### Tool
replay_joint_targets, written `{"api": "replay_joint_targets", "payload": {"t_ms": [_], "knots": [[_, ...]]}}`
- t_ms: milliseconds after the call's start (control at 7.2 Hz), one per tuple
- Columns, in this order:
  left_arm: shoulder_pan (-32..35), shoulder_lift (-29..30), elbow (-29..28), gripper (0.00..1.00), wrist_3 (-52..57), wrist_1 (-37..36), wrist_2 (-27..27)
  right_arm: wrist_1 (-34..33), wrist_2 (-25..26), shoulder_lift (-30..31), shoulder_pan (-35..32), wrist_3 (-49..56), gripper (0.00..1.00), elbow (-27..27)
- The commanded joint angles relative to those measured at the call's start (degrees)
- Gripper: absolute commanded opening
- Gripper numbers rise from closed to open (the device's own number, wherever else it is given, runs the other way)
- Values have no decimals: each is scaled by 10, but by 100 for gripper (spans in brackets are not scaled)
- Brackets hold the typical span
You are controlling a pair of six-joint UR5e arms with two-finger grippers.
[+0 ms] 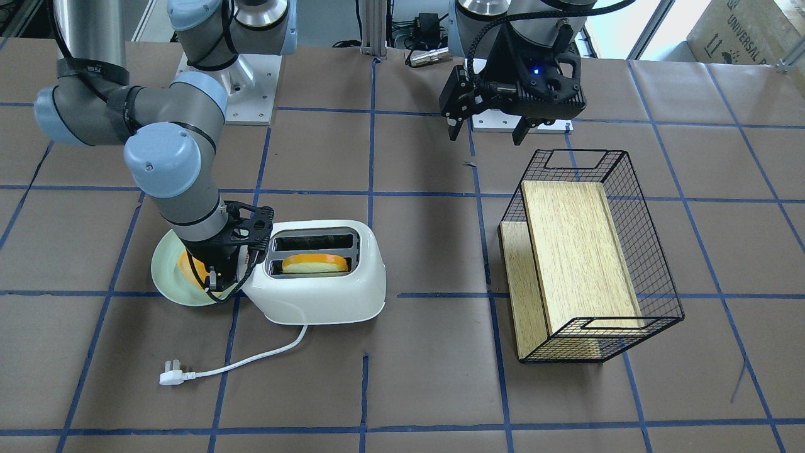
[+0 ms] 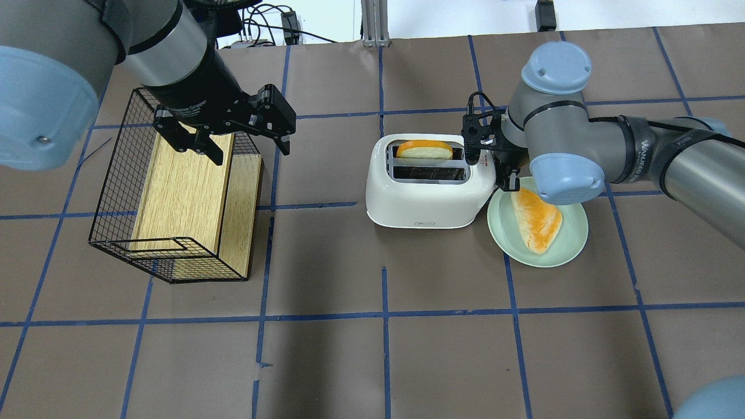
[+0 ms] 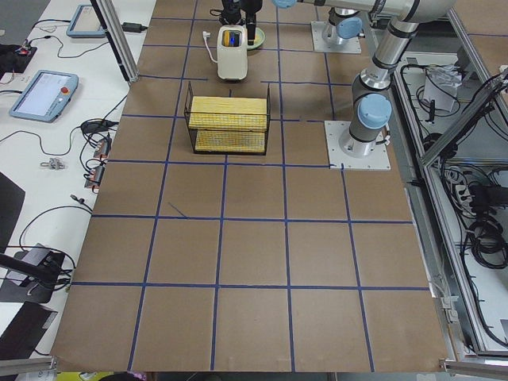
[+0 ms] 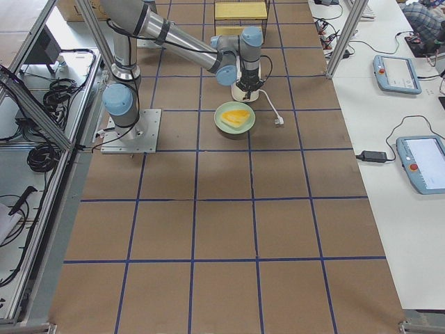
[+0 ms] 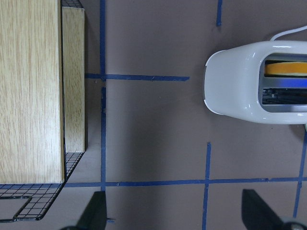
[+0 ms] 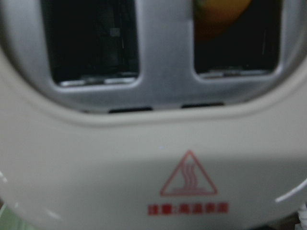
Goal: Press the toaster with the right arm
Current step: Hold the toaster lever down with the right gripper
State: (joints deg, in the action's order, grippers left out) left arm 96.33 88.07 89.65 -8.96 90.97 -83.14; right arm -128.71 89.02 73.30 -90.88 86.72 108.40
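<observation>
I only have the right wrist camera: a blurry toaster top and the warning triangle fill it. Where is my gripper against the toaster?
Observer: The right gripper is low at the toaster's end; its fingers are hidden, so I cannot tell contact.
Operator: Anything under the arm?
Observer: A pale green plate with a bread slice, right beside that end.
Operator: Is it plugged in?
Observer: No, the plug lies loose on the table.
</observation>
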Motion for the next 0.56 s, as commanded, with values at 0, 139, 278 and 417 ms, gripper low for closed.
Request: {"api": "replay_joint_targets", "payload": {"t_ms": [0,139,278,417], "knots": [[0,0,0,100,0,0,0,0,3,5,0,-1,8,-2],[0,0,0,100,0,0,0,3,13,9,0,0,9,-4],[0,0,0,100,0,0,0,21,14,18,0,-1,9,-14],[0,0,0,100,0,0,0,61,14,23,0,-3,10,-38]]}}
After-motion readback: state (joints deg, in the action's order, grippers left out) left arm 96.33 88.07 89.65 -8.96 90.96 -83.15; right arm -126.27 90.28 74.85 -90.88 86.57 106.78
